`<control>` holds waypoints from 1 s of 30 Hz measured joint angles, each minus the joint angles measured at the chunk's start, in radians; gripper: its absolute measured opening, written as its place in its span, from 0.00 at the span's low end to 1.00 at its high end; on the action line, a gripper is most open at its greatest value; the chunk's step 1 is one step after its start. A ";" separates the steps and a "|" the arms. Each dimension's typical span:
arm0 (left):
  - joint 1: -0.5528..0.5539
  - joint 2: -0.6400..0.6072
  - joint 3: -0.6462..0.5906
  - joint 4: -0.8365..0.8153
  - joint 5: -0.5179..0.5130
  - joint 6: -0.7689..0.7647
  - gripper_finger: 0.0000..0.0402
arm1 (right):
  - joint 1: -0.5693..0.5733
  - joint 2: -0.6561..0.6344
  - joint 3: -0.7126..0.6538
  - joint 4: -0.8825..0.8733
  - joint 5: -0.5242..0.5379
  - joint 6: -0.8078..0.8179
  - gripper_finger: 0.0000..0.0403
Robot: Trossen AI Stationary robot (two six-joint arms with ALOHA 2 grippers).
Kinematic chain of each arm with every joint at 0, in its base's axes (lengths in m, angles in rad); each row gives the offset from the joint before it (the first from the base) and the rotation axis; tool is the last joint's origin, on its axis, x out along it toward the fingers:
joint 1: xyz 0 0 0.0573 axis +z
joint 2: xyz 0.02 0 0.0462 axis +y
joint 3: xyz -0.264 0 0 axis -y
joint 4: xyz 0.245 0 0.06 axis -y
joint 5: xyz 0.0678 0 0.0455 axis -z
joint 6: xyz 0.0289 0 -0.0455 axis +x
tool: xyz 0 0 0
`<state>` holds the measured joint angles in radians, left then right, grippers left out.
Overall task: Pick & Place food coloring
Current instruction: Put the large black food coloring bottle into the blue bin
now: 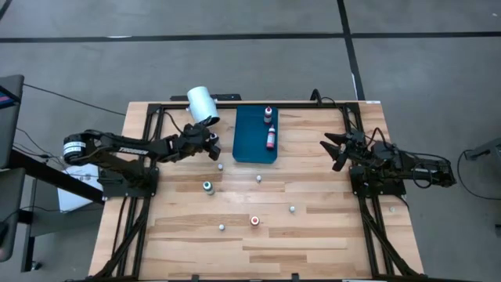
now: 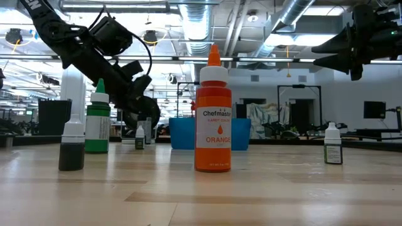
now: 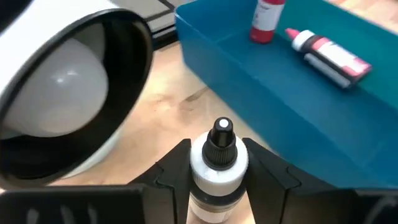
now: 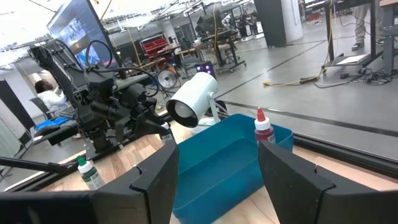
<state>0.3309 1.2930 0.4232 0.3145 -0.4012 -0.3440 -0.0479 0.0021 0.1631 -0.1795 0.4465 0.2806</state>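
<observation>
My left gripper [image 1: 211, 146] sits just left of the blue tray [image 1: 249, 149] and is shut on a small food coloring bottle [image 3: 219, 142] with a dark tip and a white collar. In the tray, one red-topped bottle [image 1: 268, 114] stands upright and another [image 1: 271, 139] lies on its side. Several more bottles stand on the table, among them a green one [image 1: 207, 186] and an orange one [image 1: 255, 221]. My right gripper [image 1: 335, 149] waits open at the table's right side, holding nothing. My left gripper pinches the small bottle between its two fingers at the white collar [image 3: 199, 165], just under the dark tip. The fingers come slanting down from the table's left side. The bottle stands upright between them, tip up. Its base is hidden, so I cannot tell whether it is on the table.
A large white cylinder [image 1: 202, 104] lies close beside my left gripper at the table's far edge. The tray's left wall [image 3: 249, 74] rises right in front of the held bottle. Loose small bottles [image 1: 259, 178] [image 1: 292, 209] [image 1: 221, 227] dot the table's middle and near part.
</observation>
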 joint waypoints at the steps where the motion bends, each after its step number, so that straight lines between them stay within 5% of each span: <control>1: 0.000 -0.009 0.000 -0.003 0.006 -0.008 0.27 | 0.000 0.000 0.000 0.000 0.000 0.000 0.51; 21: -0.001 -0.442 0.000 -0.043 0.109 -0.016 0.27 | 0.000 0.000 0.000 0.000 0.001 0.000 0.51; 30: -0.001 -0.503 0.000 -0.045 0.109 -0.016 0.27 | 0.000 0.000 0.000 0.000 0.001 0.000 0.51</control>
<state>0.3302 0.7901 0.4232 0.2700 -0.2921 -0.3595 -0.0481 0.0021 0.1631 -0.1795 0.4471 0.2806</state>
